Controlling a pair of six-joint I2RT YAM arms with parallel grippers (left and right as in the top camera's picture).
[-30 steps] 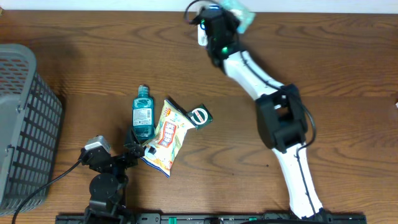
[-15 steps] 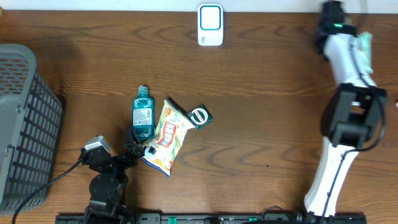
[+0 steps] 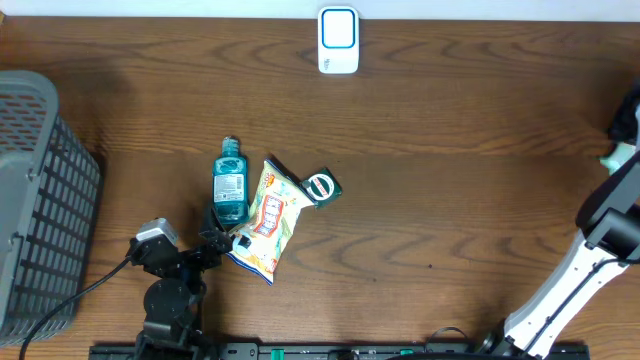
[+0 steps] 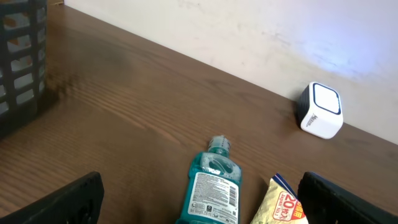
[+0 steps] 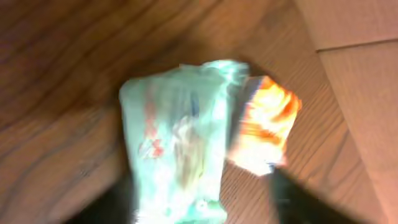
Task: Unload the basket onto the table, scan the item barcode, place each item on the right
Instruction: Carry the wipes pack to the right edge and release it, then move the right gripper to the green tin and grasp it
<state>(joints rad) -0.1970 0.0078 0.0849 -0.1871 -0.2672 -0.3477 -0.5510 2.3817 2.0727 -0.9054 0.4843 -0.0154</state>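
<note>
A white barcode scanner (image 3: 338, 40) stands at the table's back edge and also shows in the left wrist view (image 4: 320, 110). My right gripper (image 5: 199, 208) is at the far right edge of the table. Its dark fingers are blurred and stand apart, open. A mint-green packet (image 5: 177, 143) lies between them on the wood, beside an orange packet (image 5: 264, 127). The mint packet (image 3: 622, 157) just shows in the overhead view. My left gripper (image 4: 205, 205) is open and near the base of a teal mouthwash bottle (image 4: 211, 186), lying label up. A yellow snack bag (image 3: 268, 218) lies beside the bottle.
A grey mesh basket (image 3: 40, 200) stands at the left edge. A dark green packet (image 3: 320, 187) lies against the snack bag's top. The right arm (image 3: 600, 230) runs along the right edge. A pale board (image 5: 354, 56) borders the table in the right wrist view.
The right arm swung from the scanner at the back over to the far right edge, carrying the mint packet. Its jaws have opened. The left arm has not moved.
</note>
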